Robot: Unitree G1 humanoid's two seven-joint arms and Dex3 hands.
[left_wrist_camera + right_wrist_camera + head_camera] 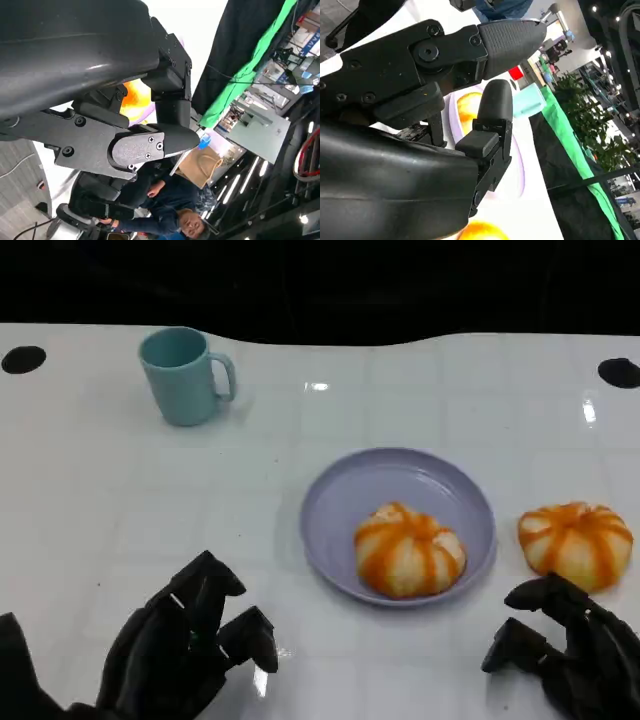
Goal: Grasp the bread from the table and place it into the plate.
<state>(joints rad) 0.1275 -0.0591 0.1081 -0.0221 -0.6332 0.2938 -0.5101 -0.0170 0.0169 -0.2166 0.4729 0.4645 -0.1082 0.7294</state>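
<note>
One orange-striped bread bun (408, 550) lies in the front half of the lilac plate (350, 490) at mid table. A second bun (575, 543) sits on the bare table just right of the plate. My right hand (568, 648) hovers right in front of this second bun, fingers apart and holding nothing. My left hand (190, 645) is low at the front left, well clear of the plate, fingers nearly closed and empty. Past the right hand's fingers (492, 107), the right wrist view shows the plated bun (465, 107), the plate's rim (520, 165) and the loose bun (482, 232).
A teal mug (185, 375) stands at the back left of the white table (120, 500). Black holes mark the table's far corners (22, 359). A seated person (170, 205) is beyond the table in the left wrist view.
</note>
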